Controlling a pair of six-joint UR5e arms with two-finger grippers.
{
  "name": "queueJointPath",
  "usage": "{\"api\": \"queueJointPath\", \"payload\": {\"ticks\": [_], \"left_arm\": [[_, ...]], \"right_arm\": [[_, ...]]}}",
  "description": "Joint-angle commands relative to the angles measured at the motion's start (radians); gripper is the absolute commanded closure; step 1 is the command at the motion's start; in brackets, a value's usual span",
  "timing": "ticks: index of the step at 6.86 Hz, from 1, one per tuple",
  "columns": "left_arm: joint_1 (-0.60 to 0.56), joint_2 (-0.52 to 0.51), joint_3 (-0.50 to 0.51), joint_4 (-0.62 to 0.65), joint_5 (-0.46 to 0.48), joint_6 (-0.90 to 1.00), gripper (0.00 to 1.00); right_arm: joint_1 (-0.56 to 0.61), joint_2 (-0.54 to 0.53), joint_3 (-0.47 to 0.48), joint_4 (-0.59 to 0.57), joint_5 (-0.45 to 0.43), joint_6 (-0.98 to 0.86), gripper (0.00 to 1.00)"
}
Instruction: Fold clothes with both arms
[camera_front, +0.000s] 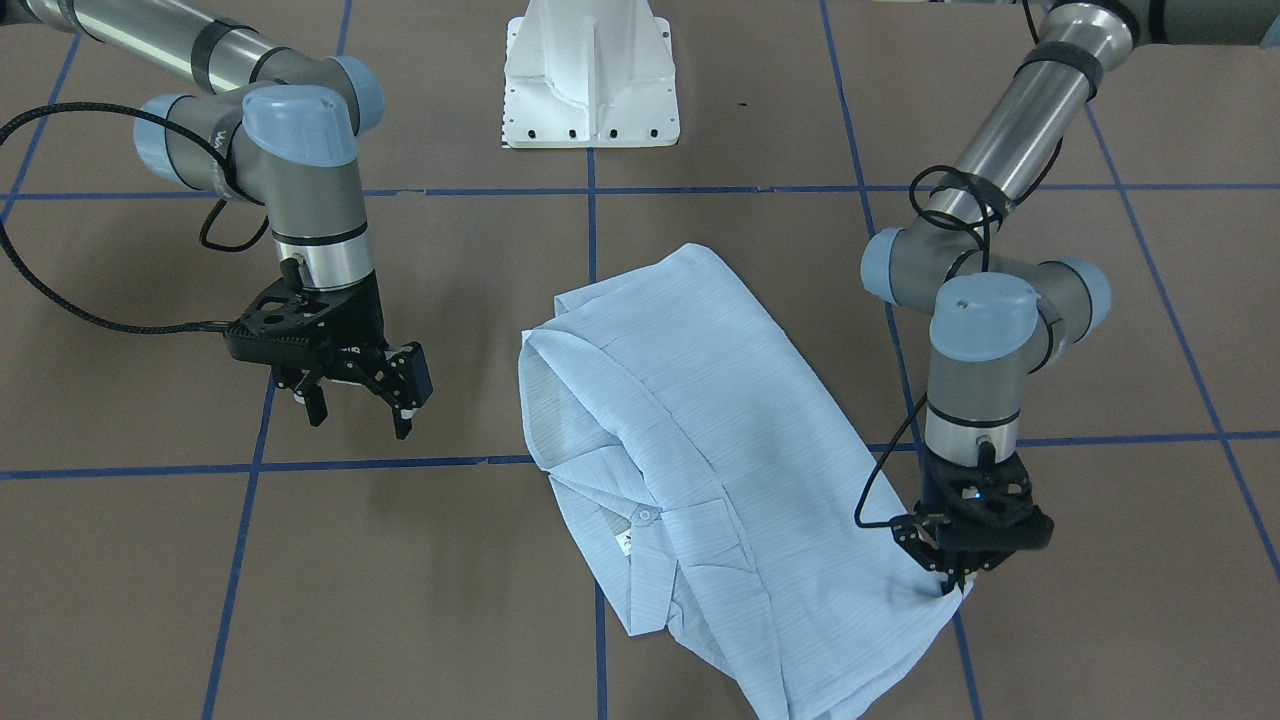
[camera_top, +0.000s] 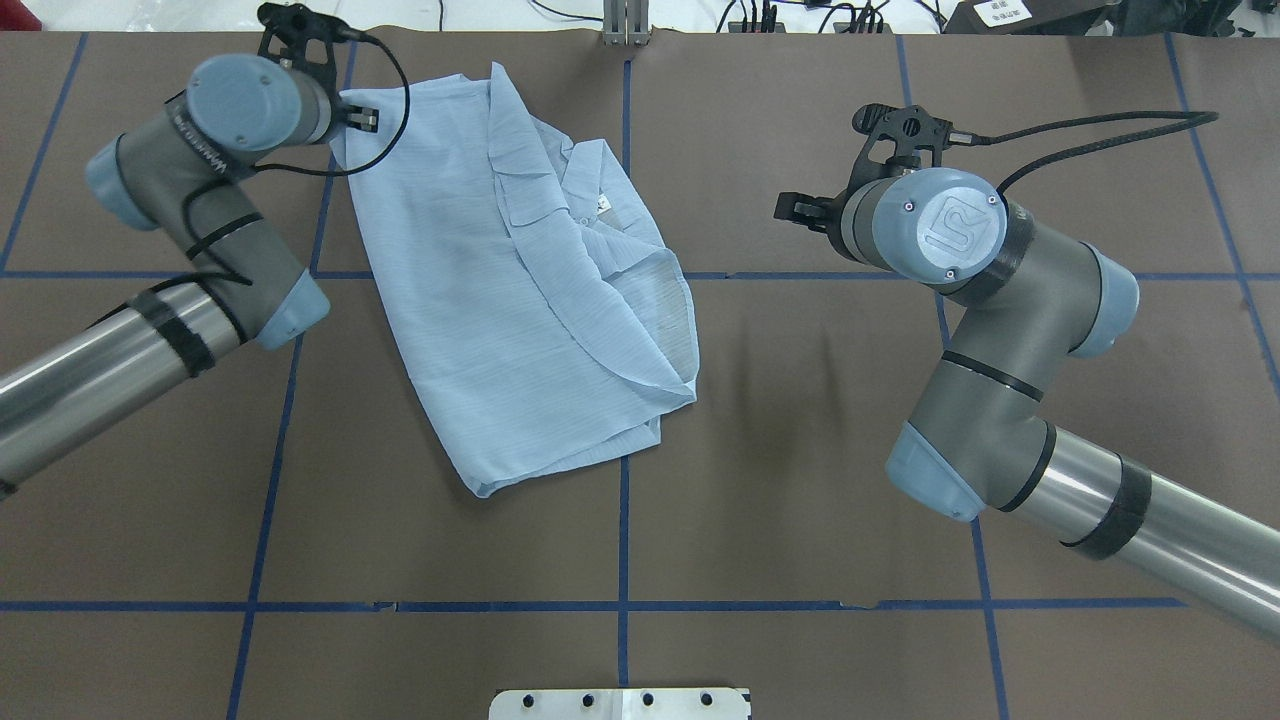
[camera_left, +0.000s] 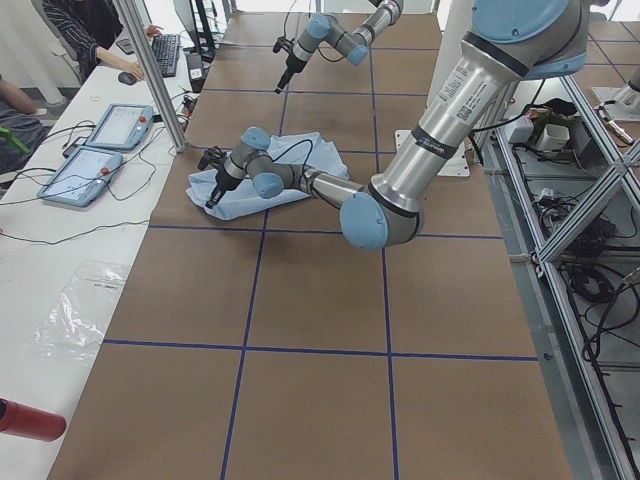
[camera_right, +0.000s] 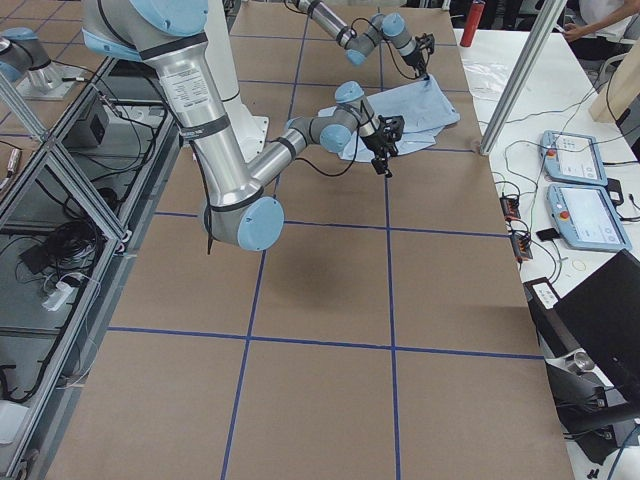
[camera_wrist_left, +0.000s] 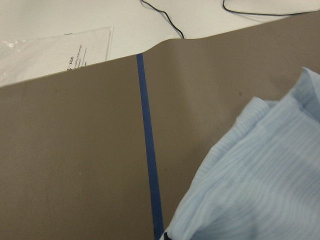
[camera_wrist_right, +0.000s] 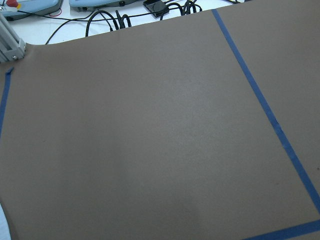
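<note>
Pinching one corner of the folded shirt (camera_front: 700, 430) on the table (camera_front: 450, 600).
Front: clamped on that corner with the left gripper (camera_front: 950, 585); holding the right gripper (camera_front: 365, 400) spread wide, well apart from the cloth. Overhead: lying toward the robot's left, across blue tape (camera_top: 622, 520).
</note>
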Motion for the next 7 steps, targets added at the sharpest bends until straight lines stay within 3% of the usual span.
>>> {"api": "queueJointPath", "payload": {"ticks": [1,3,4,5,7], "left_arm": [[-0.007,-0.18,0.211,-0.066,0.015,-0.032,1.0],[-0.036,-0.155,0.206,-0.139,-0.064,0.045,0.0],[-0.068,-0.114,0.155,-0.167,-0.16,0.082,0.0],[-0.08,-0.022,0.041,-0.172,-0.24,0.096,0.0],[-0.081,0.111,-0.131,-0.169,-0.25,0.096,0.0]], "right_arm": [[-0.009,0.002,0.026,0.0,0.003,0.003,0.0],[-0.034,0.047,0.017,-0.015,0.0,0.007,0.0],[-0.045,0.086,-0.003,-0.024,0.0,0.007,0.0],[-0.058,0.155,-0.047,-0.058,-0.003,0.042,0.0],[-0.13,0.309,-0.13,-0.212,-0.055,0.09,0.0]]}}
